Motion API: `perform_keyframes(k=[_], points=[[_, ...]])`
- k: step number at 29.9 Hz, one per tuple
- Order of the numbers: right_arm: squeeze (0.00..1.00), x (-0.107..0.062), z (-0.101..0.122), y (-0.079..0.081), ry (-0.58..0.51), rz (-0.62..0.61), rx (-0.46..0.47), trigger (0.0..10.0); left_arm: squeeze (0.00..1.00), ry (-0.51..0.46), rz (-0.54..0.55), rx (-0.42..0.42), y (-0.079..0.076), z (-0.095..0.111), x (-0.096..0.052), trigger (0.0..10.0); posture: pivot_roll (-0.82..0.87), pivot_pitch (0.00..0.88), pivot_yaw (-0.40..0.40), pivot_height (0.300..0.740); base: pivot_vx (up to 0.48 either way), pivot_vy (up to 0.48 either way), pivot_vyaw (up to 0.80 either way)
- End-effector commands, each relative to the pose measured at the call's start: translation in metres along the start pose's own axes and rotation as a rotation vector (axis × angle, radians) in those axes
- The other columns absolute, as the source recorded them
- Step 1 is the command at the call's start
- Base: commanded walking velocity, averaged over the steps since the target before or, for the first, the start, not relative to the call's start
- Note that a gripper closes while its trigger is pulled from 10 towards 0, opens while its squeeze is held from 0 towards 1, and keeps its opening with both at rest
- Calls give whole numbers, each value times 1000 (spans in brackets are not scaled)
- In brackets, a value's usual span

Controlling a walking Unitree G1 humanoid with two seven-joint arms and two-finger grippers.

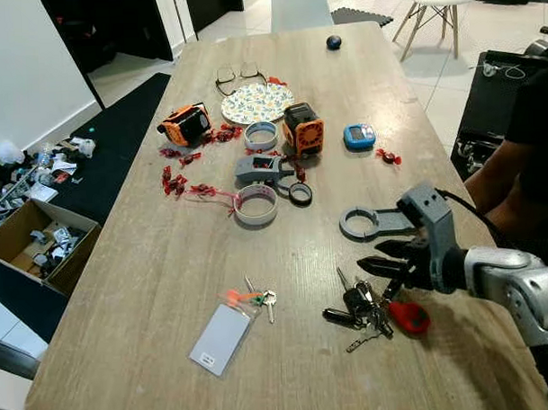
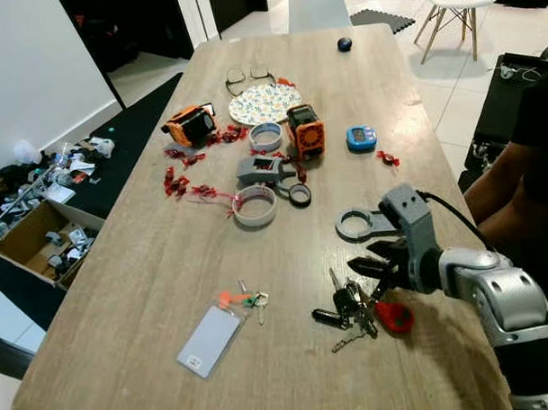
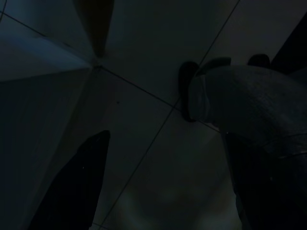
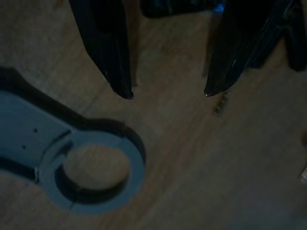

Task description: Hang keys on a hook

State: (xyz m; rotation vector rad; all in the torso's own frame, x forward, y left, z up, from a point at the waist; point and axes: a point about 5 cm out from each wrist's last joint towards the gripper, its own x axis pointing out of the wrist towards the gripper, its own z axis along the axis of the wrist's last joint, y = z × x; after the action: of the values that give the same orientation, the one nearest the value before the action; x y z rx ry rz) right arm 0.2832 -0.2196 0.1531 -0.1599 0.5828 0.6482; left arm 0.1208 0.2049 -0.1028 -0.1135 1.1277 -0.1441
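Keys (image 1: 366,310) beside open right fingers (image 1: 384,264).

The grey ring bracket (image 1: 369,222) runs under the right end effector (image 1: 384,256), its far end hidden. Beside that bracket, a seated person (image 1: 516,161) is cut off by the frame edge. The left wrist view is too dark to read.

Both head cams look forward and down over the long light wooden table (image 1: 168,263), sharing nearly the same cluttered stretch. Right wrist cam sits really close above the tabletop, by the grey ring-ended plastic piece (image 4: 72,163). Left wrist cam faces dark tiled floor (image 3: 144,158).
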Motion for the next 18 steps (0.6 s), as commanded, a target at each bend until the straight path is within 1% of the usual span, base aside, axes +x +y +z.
perform_keyframes(k=[1, 6, 10, 14, 15, 18], points=[[0, 5, -5, 7, 27, 20, -15, 10000, 0, 20, 2, -1, 0, -6, -1, 10000, -134, 110, 123, 740, 0, 0, 0], [0, 9, -5, 11, 35, 26, -16, 10000, 0, 18, 3, -4, 0, -6, -1, 10000, -135, 112, 127, 740, 0, 0, 0], [0, 15, -2, 11, 33, 1, -8, 10000, 0, 15, 3, -7, 0, -6, -1, 10000, -135, 112, 127, 740, 0, 0, 0], [0, 22, -4, 20, 42, 27, -1, 10000, 0, 16, 3, -7, 1, -6, -1, 10000, -134, 115, 128, 740, 0, 0, 0], [0, 22, -4, 20, 42, 27, -1, 10000, 0, 16, 3, -7, 1, -6, -1, 10000, -134, 115, 128, 740, 0, 0, 0], [0, 28, -6, 28, 51, 56, 6, 10000, 0, 18, 2, -7, 1, -7, -1, 10000, -134, 115, 128, 740, 0, 0, 0]])
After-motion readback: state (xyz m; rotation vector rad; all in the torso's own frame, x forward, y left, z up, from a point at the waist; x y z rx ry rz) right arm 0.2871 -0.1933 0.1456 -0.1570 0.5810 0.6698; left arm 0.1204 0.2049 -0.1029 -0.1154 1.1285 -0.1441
